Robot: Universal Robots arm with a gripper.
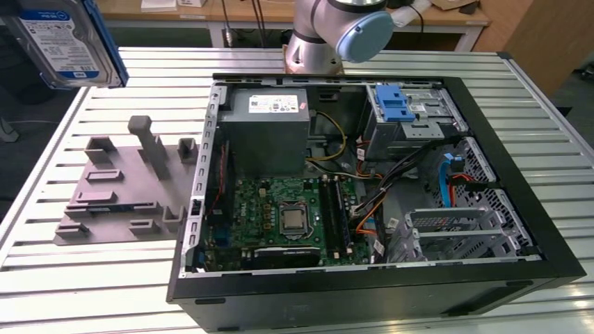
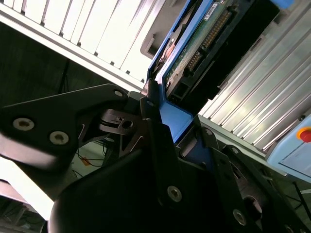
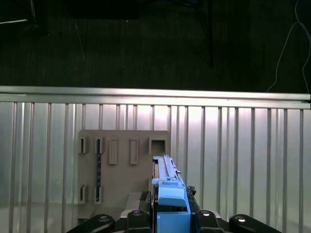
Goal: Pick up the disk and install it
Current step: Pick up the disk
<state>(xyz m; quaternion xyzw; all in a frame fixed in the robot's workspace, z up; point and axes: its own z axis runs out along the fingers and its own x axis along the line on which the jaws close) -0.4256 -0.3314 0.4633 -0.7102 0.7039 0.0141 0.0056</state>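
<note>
The claw is closed tight on the disk, its black metal fingers pinching the smooth blue plastic carrier frame on both sides. The disk is a flat silver slab with a blue-and-white label. It hangs clear of the ribbed aluminium counter at the exterior view's upper left. In the first wrist view it appears edge-on over a matte grey holder plate with slots and upright posts. The open black computer case holds a grey power-supply box, a green motherboard, a bare-metal drive bay with a blue latch, and loose coloured cables.
</note>
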